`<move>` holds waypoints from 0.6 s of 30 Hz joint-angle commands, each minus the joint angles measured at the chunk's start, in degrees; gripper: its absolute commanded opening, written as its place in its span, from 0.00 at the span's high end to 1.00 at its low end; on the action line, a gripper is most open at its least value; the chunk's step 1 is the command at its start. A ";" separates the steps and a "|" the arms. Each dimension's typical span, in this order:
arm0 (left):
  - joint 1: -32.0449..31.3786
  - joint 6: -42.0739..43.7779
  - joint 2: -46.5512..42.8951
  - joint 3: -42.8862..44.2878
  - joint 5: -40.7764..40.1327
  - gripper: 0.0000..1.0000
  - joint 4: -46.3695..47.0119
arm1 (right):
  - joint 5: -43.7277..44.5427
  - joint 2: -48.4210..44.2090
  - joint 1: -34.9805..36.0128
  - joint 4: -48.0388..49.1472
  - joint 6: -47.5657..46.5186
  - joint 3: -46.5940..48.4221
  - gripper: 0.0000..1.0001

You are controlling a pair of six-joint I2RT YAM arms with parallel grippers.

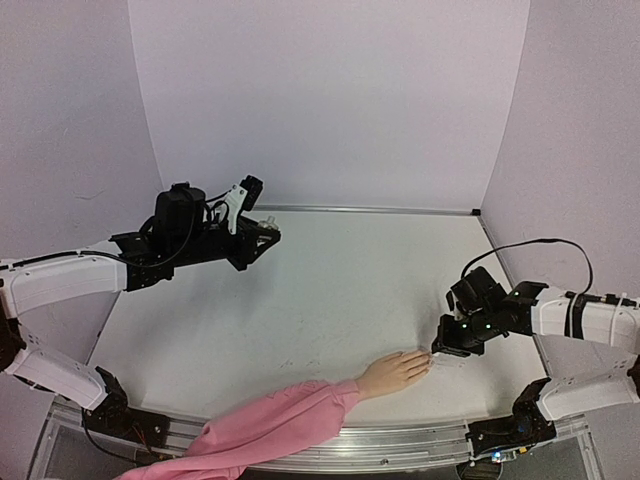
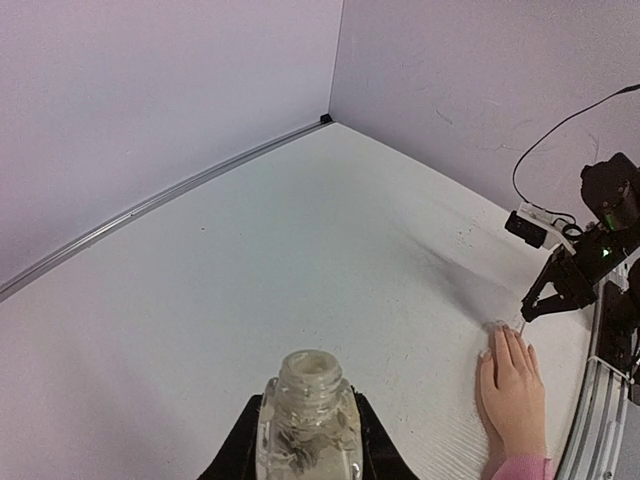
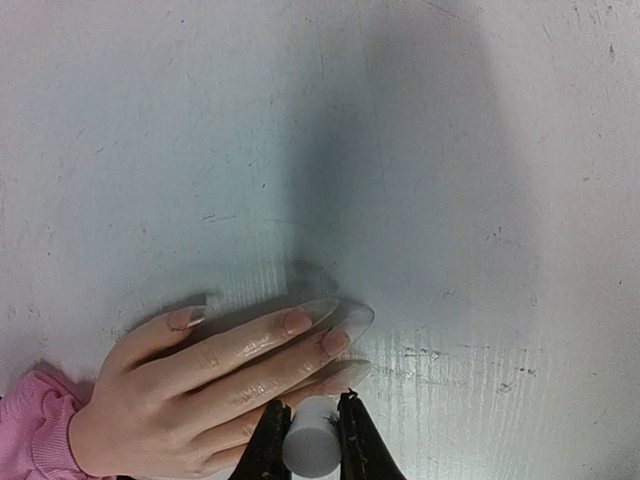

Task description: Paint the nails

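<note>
A peach mannequin hand (image 1: 392, 374) with a pink sleeve (image 1: 280, 425) lies flat at the table's near edge, fingers pointing right. Its nails (image 3: 335, 318) are long and translucent with pink bases. My right gripper (image 1: 440, 350) hovers right at the fingertips, shut on a white cylindrical brush cap (image 3: 310, 445) just over the lowest fingers; the brush itself is hidden. My left gripper (image 1: 262, 232) is raised at the back left, shut on an open clear glass polish bottle (image 2: 310, 420), held upright. The hand also shows in the left wrist view (image 2: 515, 385).
The white table (image 1: 340, 290) is walled by lilac panels on three sides. A metal rail (image 1: 400, 445) runs along the near edge under the sleeve. A black cable (image 1: 530, 245) loops above the right arm.
</note>
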 commanded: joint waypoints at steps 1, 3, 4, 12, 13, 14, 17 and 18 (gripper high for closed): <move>0.33 -0.62 -2.29 -0.06 0.10 1.00 3.79 | 0.53 0.33 0.46 -0.83 -0.12 -0.13 1.00; 0.33 -0.63 -2.36 -0.08 0.08 1.00 3.82 | 1.05 1.05 0.48 -1.30 0.41 -0.02 1.00; 0.33 -0.55 -2.48 -0.17 -0.01 1.00 3.82 | 1.32 1.48 0.45 -1.77 0.66 -0.04 1.00; 0.33 -0.46 -2.24 -0.06 0.06 1.00 3.79 | 2.37 2.29 0.54 -3.60 1.16 0.33 1.00; 0.33 -0.41 -2.12 0.00 0.10 1.00 3.82 | 2.37 2.44 0.53 -3.60 1.16 0.39 1.00; 0.33 -0.43 -1.95 0.06 0.15 1.00 3.81 | 2.37 2.61 0.53 -3.56 1.29 0.54 1.00; 0.33 -0.33 -1.83 0.31 0.23 1.00 3.77 | 3.86 3.47 0.56 -3.52 1.33 0.84 1.00; 0.33 -0.24 -1.84 0.35 0.24 1.00 3.77 | 4.19 3.74 0.62 -3.52 1.37 0.87 1.00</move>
